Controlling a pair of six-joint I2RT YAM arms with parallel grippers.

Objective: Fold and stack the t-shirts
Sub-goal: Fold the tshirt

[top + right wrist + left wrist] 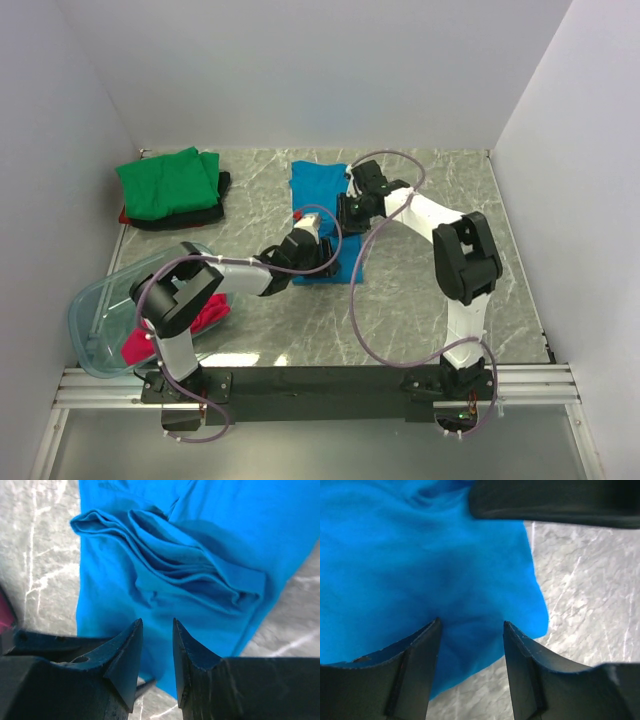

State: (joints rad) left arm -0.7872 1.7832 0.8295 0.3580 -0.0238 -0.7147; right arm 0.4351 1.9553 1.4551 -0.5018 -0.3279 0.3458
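T-shirts sit in three places on the grey marbled table [440, 190]. The blue t-shirt [318, 180] lies flat in the middle, running from far to near, with both grippers over its middle part. In the right wrist view, a bunch of loose folds runs across the middle of the cloth.

The green t-shirt [165, 180] lies folded at the far left on top of the black t-shirt [215, 208], whose edge shows along the right and near sides. The magenta-red t-shirt [208, 312] lies crumpled in the clear plastic bin [88, 312] at the near left, just beside the left arm's base.

The left gripper [470, 630] is low over the blue cloth near its right edge. Its jaws stand well apart, with the cloth showing between them and nothing pinched. The right gripper [156, 627], just to the right of the left one, points down at the same shirt. Its jaws are nearly together with only a narrow slit between the tips. Blue cloth shows through the slit, and no fabric can be seen held in it.
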